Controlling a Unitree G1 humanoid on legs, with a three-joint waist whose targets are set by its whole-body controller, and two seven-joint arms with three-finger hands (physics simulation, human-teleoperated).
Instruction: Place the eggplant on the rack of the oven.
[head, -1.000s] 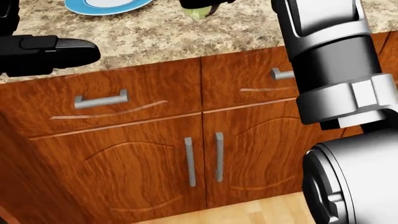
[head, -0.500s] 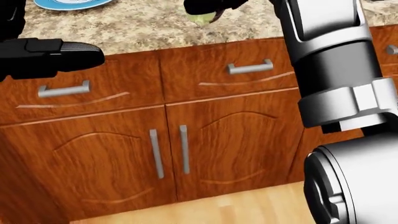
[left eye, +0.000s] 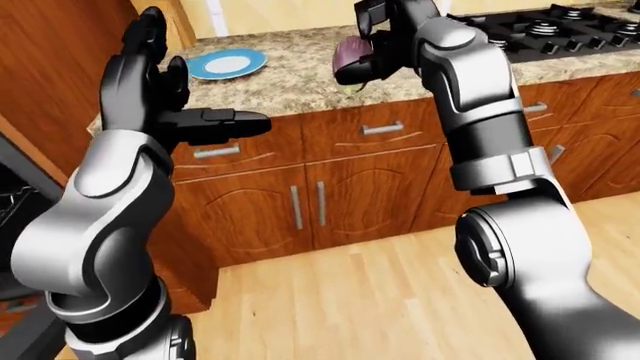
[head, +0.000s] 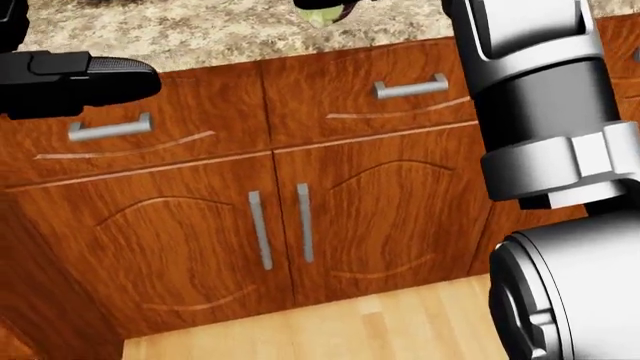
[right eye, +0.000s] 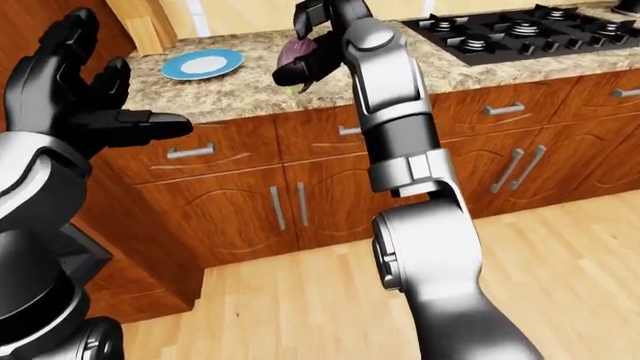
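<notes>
The purple eggplant (left eye: 350, 54) with its green stem is held up above the granite counter (left eye: 290, 75), and my right hand (left eye: 366, 43) is shut on it. The head view shows only the stem tip (head: 322, 13) at its top edge. My left hand (left eye: 175, 82) is raised at the left, open, fingers spread upward and thumb pointing right, holding nothing. A dark opening with wire bars (left eye: 10, 202) shows at the left edge of the left-eye view; it looks like the oven, mostly hidden behind my left arm.
A blue plate (right eye: 203, 64) lies on the counter at the left. A black gas stove (right eye: 510, 30) sits at the top right. Wooden drawers and cabinet doors (head: 270, 225) with metal handles stand below the counter, above the light wood floor (left eye: 380, 300).
The head view has shifted: the cabinets slid left and then up, and the plate has left the picture, so the camera moved. The eggplant stays in my right hand; my left hand remains open.
</notes>
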